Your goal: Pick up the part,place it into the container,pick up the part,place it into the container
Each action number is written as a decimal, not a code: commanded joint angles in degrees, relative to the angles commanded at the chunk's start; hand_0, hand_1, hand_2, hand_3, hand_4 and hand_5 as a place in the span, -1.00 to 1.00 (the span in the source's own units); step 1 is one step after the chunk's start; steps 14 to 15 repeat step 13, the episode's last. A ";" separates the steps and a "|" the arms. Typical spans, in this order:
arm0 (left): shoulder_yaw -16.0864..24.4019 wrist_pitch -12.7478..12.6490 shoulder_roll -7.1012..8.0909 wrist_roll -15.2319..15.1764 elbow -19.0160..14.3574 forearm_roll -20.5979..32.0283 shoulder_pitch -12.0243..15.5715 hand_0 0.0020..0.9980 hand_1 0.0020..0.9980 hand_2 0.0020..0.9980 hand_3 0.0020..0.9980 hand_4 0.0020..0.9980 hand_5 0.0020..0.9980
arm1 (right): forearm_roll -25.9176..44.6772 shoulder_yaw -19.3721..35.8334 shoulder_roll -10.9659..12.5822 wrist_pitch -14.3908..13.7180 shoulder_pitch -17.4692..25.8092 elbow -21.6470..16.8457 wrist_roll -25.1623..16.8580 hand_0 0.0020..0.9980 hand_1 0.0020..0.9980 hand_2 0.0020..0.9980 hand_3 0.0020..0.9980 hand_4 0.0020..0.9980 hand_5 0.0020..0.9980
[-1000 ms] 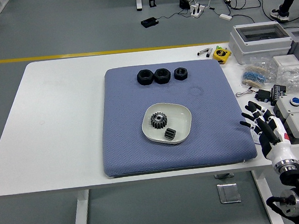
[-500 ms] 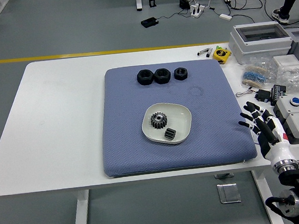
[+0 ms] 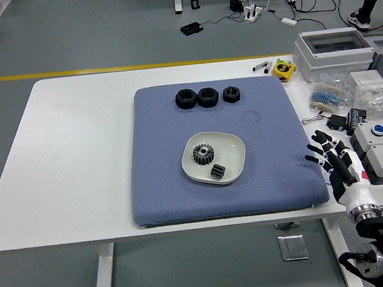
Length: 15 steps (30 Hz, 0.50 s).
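A white table (image 3: 78,161) carries a blue-grey mat (image 3: 162,187), and near the mat's middle sits a white dish (image 3: 236,154) holding a toothed metal gear (image 3: 204,155) with a small dark part (image 3: 216,172) just beside it. Three black ring-shaped parts (image 3: 208,96) lie in a row near the mat's far edge. The robot's right hand (image 3: 334,158) hovers at the mat's right edge, fingers spread and holding nothing, well apart from the dish and the row of parts.
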State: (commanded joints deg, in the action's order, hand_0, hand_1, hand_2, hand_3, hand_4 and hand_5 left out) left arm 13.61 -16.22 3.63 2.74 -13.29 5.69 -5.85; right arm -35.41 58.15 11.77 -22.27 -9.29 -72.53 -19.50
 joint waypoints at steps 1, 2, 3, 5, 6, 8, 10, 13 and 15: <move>0.00 0.00 -0.01 0.00 0.00 0.02 0.01 0.23 0.17 0.31 0.19 0.15 0.18 | -0.01 -0.03 -0.03 0.02 0.01 0.02 -0.02 0.28 0.40 0.56 0.43 0.90 0.18; -0.02 -0.01 -0.02 -0.02 -0.01 0.07 0.02 0.23 0.17 0.31 0.19 0.15 0.18 | -0.01 -0.06 -0.05 0.04 0.02 0.03 -0.04 0.28 0.40 0.56 0.43 0.90 0.18; -0.01 -0.01 -0.03 -0.03 0.00 0.09 0.01 0.23 0.17 0.31 0.19 0.15 0.18 | -0.01 -0.08 -0.06 0.04 0.02 0.04 -0.06 0.28 0.40 0.56 0.43 0.90 0.18; 0.00 -0.02 -0.05 -0.02 0.01 0.09 0.01 0.23 0.17 0.31 0.19 0.15 0.18 | 0.01 -0.14 -0.07 0.04 0.01 0.04 -0.08 0.28 0.40 0.56 0.43 0.90 0.18; 0.01 -0.01 -0.05 -0.02 0.01 0.11 0.03 0.23 0.17 0.31 0.19 0.14 0.17 | 0.03 -0.16 -0.08 0.03 0.02 0.04 -0.10 0.28 0.40 0.56 0.42 0.90 0.19; 0.06 -0.02 -0.08 0.01 0.02 0.06 0.05 0.23 0.17 0.31 0.19 0.14 0.17 | 0.06 -0.20 -0.11 0.03 0.04 0.06 -0.13 0.28 0.40 0.56 0.42 0.90 0.19; 0.05 -0.02 -0.07 0.02 0.01 0.07 0.05 0.23 0.17 0.31 0.19 0.14 0.17 | 0.11 -0.25 -0.17 0.04 0.05 0.11 -0.18 0.28 0.40 0.56 0.42 0.90 0.19; 0.03 -0.01 -0.08 0.02 0.02 0.11 0.05 0.23 0.17 0.31 0.19 0.14 0.17 | 0.12 -0.35 -0.27 0.07 0.05 0.17 -0.22 0.28 0.40 0.56 0.42 0.90 0.19; 0.03 -0.01 -0.08 0.02 0.02 0.11 0.05 0.23 0.17 0.31 0.19 0.14 0.17 | 0.12 -0.35 -0.27 0.07 0.05 0.17 -0.22 0.28 0.40 0.56 0.42 0.90 0.19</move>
